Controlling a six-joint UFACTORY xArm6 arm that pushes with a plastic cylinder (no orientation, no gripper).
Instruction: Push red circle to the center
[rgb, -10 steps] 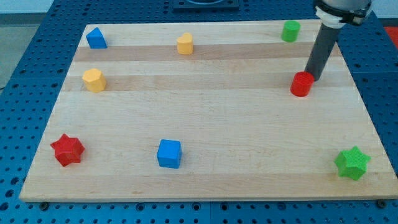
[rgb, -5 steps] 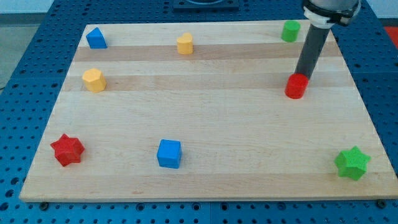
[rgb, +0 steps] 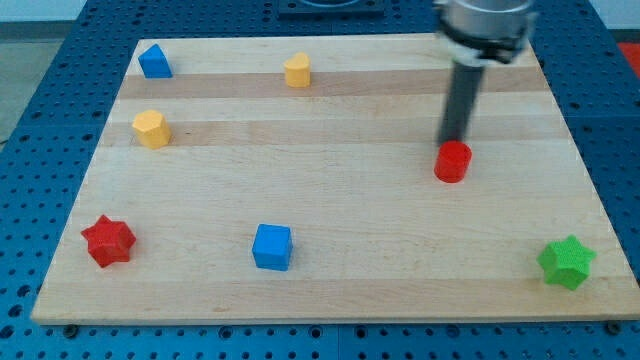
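Observation:
The red circle (rgb: 453, 161) is a short red cylinder on the wooden board (rgb: 330, 200), right of the middle. My dark rod comes down from the view's top right. My tip (rgb: 452, 142) touches the red circle's upper edge, just above it in the view.
A blue block (rgb: 154, 61) and a yellow block (rgb: 297, 70) sit near the view's top. A yellow block (rgb: 151, 129) is at the left. A red star (rgb: 108, 240), a blue cube (rgb: 272, 246) and a green star (rgb: 566, 262) lie along the bottom.
My tip has moved left and slightly down, pushing the red circle the same way. The green block at the top right is now hidden behind the arm.

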